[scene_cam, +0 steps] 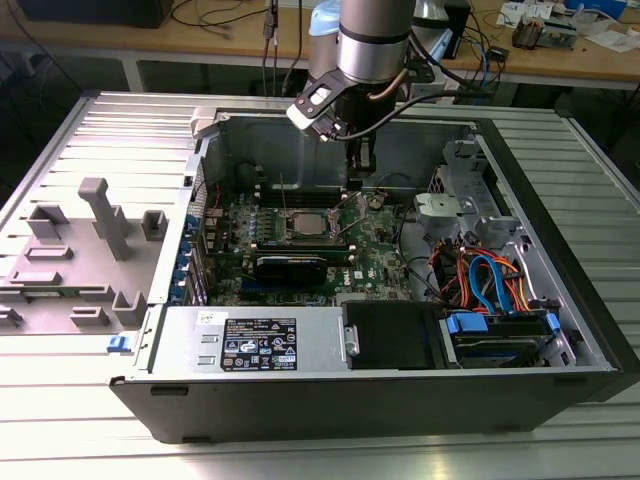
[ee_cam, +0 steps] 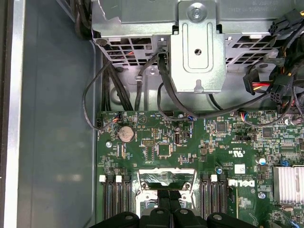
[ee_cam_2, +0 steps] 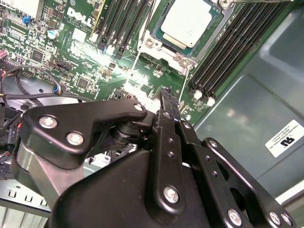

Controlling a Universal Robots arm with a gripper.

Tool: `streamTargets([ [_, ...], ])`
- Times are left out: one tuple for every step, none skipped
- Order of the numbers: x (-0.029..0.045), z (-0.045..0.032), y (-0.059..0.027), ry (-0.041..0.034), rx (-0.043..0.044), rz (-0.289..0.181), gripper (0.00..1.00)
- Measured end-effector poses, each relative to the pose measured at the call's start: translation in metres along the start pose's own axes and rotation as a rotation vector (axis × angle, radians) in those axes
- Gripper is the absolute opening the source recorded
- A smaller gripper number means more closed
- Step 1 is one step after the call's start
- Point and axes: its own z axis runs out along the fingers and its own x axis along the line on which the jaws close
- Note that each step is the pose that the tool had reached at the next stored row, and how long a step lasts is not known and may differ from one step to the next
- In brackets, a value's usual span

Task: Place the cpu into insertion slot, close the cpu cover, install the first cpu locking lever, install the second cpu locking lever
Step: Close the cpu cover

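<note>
Ribbed silvery metal worktop [scene_cam: 110, 125] carries an open black computer case [scene_cam: 400, 400]; dull square cpu [ee_cam_2: 191, 23] lies amid green motherboard [ee_cam_2: 80, 61]; claw [ee_cam_2: 166, 96] pinched together.

Part of cpu [ee_cam_2: 190, 21] out of pic, second wrist view.

Around me a ribbed grey metal surface [scene_cam: 100, 125] fills the lower frame; a cable-strewn wooden bench [scene_cam: 240, 46] crosses the top edge.
</note>
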Motion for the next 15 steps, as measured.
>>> streamTargets([
  [0.0000, 0.0000, 0.0003, 0.0000, -0.0001, 0.000, 0.11],
  [0.0000, 0.0001, 0.0008, 0.0001, -0.0001, 0.000, 0.11],
  [0.0000, 0.0001, 0.0014, 0.0001, 0.0000, 0.000, 0.11],
  [0.0000, 0.0001, 0.0024, 0.0001, 0.0000, 0.000, 0.11],
  [0.0000, 0.0001, 0.0031, 0.0000, 0.0000, 0.000, 0.11],
  [0.0000, 0.0001, 0.0039, 0.0000, 0.0000, 0.000, 0.11],
  [0.0000, 0.0002, 0.0043, 0.0000, 0.0000, 0.000, 0.11],
  [0.0000, 0.0002, 0.0049, 0.0000, 0.0000, 0.000, 0.11],
  [0.0000, 0.0002, 0.0062, 0.0000, 0.0000, 0.000, 0.11],
  [0.0000, 0.0003, 0.0073, 0.0000, 0.0000, 0.000, 0.11],
  [0.0000, 0.0003, 0.0089, -0.0001, 0.0000, 0.000, 0.11],
  [0.0001, 0.0004, 0.0101, -0.0001, 0.0000, 0.000, 0.11],
  [0.0001, 0.0006, 0.0111, -0.0001, 0.0000, 0.000, 0.11],
  [0.0001, 0.0008, 0.0122, 0.0000, 0.0000, 0.000, 0.11],
  [0.0001, 0.0012, 0.0133, 0.0002, -0.0001, 0.000, 0.11],
])
